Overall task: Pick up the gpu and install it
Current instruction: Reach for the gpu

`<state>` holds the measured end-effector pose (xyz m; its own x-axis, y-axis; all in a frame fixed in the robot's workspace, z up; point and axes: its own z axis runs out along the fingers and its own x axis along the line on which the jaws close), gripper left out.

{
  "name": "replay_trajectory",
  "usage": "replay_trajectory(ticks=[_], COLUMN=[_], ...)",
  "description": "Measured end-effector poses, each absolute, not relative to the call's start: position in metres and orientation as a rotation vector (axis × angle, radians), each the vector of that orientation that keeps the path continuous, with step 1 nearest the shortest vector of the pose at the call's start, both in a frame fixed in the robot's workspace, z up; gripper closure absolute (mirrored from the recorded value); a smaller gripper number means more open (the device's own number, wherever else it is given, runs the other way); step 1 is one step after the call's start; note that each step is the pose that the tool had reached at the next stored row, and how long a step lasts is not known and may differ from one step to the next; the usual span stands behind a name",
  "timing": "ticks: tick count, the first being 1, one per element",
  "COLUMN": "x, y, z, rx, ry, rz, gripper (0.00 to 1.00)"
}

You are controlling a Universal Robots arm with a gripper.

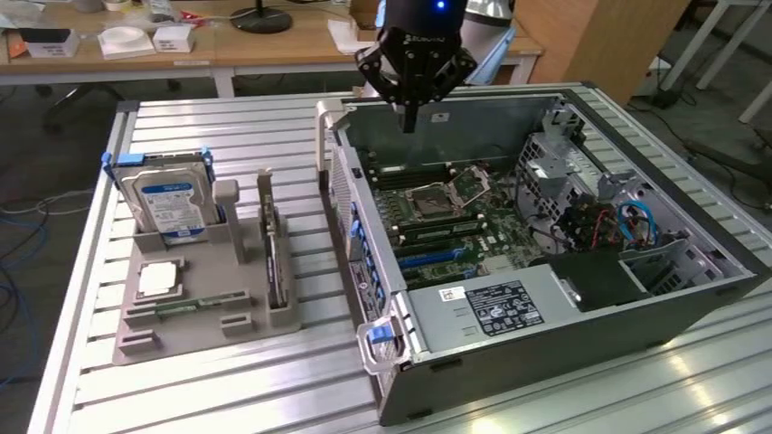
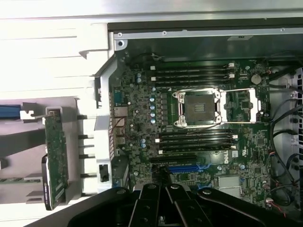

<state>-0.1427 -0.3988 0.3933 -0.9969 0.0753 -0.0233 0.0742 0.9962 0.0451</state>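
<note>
As it stands on edge, the gpu [image 1: 275, 262] parallels the case [image 1: 603, 334].

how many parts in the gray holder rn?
4: hard drive upright at far end; gpu on edge, exterior view's right; CPU flat, centre; memory stick beside it. None look hidden.

gripper [image 1: 410, 117]: fingers together, nothing held, hovering over the far end of the open computer case [image 1: 603, 334] | gpu [image 1: 277, 262]: standing edge-on in the grey holder [image 1: 181, 339] (near the hard drive [image 1: 169, 203]) | gpu and gripper well apart
</note>
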Motion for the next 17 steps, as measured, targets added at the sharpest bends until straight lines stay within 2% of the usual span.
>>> replay_trajectory(ticks=[17], x=[-0.18], y=[-0.399], z=[0.393], rx=[0.117], ry=[3.114], rz=[0.069], gripper=[0.9])
